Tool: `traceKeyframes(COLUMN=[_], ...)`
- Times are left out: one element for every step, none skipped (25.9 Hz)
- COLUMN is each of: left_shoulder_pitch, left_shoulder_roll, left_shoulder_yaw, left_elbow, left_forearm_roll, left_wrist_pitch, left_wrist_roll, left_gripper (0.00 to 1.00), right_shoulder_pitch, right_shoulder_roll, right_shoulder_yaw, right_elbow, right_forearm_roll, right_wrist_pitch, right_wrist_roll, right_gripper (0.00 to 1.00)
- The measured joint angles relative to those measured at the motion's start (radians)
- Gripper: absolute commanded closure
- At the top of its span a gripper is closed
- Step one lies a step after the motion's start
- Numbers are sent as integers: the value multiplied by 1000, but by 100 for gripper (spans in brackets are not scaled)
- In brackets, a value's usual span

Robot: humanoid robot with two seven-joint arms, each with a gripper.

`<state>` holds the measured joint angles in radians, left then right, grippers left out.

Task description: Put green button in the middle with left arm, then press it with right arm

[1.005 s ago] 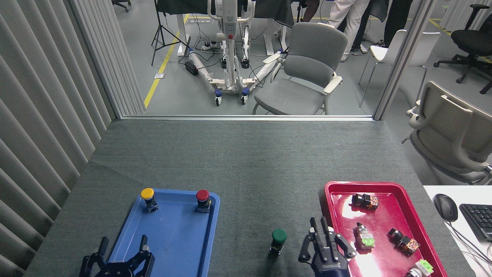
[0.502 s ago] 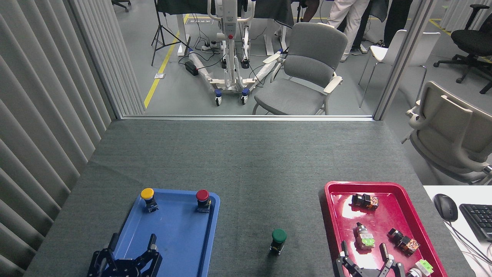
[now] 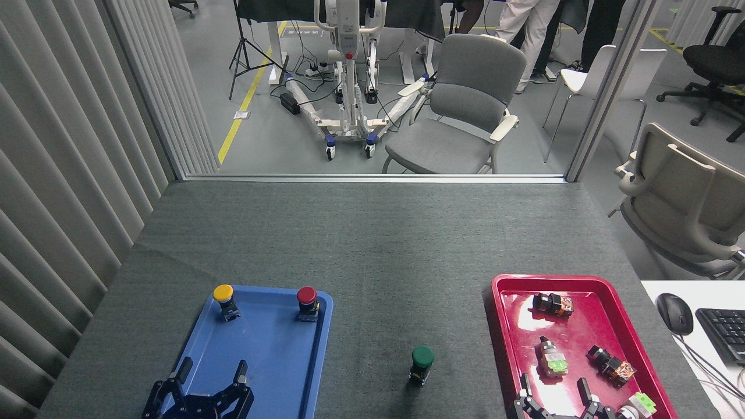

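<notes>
Standing upright on bare grey felt (image 3: 378, 250) between trays, the green-capped button (image 3: 422, 364) had already been pressed; both black grippers, left (image 3: 212, 378) and right (image 3: 556, 393), hung wide-fingered, empty, near.

The green button (image 3: 422, 364) stood upright on the middle (image 3: 372, 262), the bare dark grey felt of the table, near the front edge. Its round domed green cap faced up over a dark blocky base. Nothing touched it; it sat alone on the felt, clear of everything around.
</notes>
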<state>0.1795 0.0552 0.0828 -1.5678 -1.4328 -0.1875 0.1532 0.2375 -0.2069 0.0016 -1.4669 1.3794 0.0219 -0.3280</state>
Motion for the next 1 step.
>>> traceKeyframes(left_shoulder_pitch=[-2], left_shoulder_roll=[0], left_shoulder_yaw=[0], left_elbow=[0], left_forearm_roll=[0], left_wrist_pitch=[-1], left_wrist_roll=[-3], left_gripper=[0], right_shoulder_pitch=[0], right_shoulder_roll=[0], right_shoulder_yaw=[0], right_elbow=[0], right_forearm_roll=[0], right_wrist_pitch=[0], right_wrist_roll=[18], right_gripper=[0])
